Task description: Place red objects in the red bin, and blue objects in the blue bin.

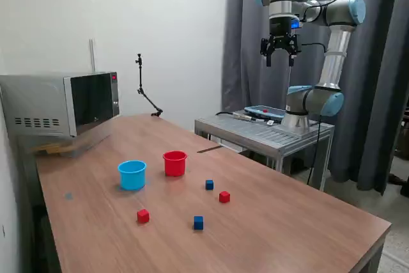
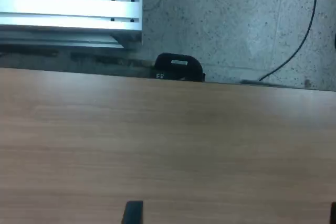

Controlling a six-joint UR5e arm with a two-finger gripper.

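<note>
While the arm is holding its gripper [image 1: 280, 53] high above the far end of the scene, the four cubes are lying on the wooden table [image 1: 287, 222], well below and well apart from it. Nearest the camera in the exterior view, a dark blue cube [image 1: 198, 222] is sitting beside a red cube [image 1: 143, 216], which is lying toward the exterior view's left. A little farther back, a second red cube [image 1: 224, 197] is resting near a second dark blue cube [image 1: 209, 185]; the two are close but not touching. Beyond them the red cup [image 1: 174, 163] and the light blue cup [image 1: 132, 175] are standing upright next to each other, the blue one toward the exterior view's left, and neither is visibly holding anything, though their insides are hard to see. Farther back, a microwave [image 1: 64, 103] is sitting at the table's far left corner, and a thin black stand [image 1: 144, 87] is rising at the far edge. Behind the table the arm's base is standing on a metal cart [image 1: 268, 133] in front of dark curtains [image 1: 377, 62]. The gripper's fingers are hanging spread apart and are gripping nothing. The wrist view is showing bare tabletop, the speckled floor [image 2: 236, 19] and a black cable [image 2: 299, 45]
</note>
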